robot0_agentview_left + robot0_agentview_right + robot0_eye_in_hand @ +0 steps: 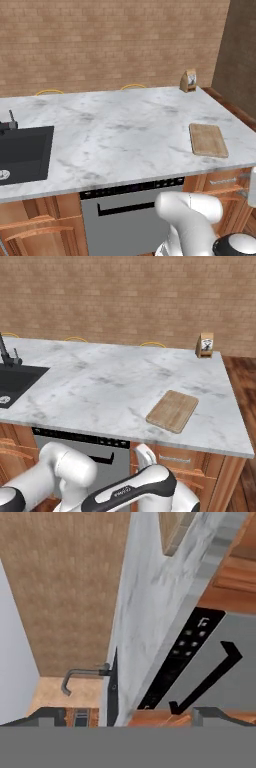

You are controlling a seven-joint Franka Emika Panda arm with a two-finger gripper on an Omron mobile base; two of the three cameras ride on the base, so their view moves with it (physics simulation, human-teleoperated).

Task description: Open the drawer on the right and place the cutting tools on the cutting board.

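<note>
Drawer shut, board bare, claw spread wide and holding nothing.

Left base view: the cutting board (208, 140) lies flat on the marble tabletop (125, 130) at 3 o'clock, near the front edge; a small paper bag (188, 80) stands at the far edge at 1 o'clock, a dark sink (22, 152) at 9. The drawer (223, 181) sits closed at 4 o'clock, right of the dishwasher (132, 215).
Right base view: drawer at 5 o'clock, its slim silver bar handle (175, 459) the place to hook; likely stiff wood, sliding straight out. Cutting tools unseen, presumably inside; small metal, likely light, hard and slippery, so pinch the handles.
Hand view: 2 finger tips (212, 713) stand far apart at 6 o'clock, touching nothing, aimed along the dishwasher front and its 1 black handle.
</note>
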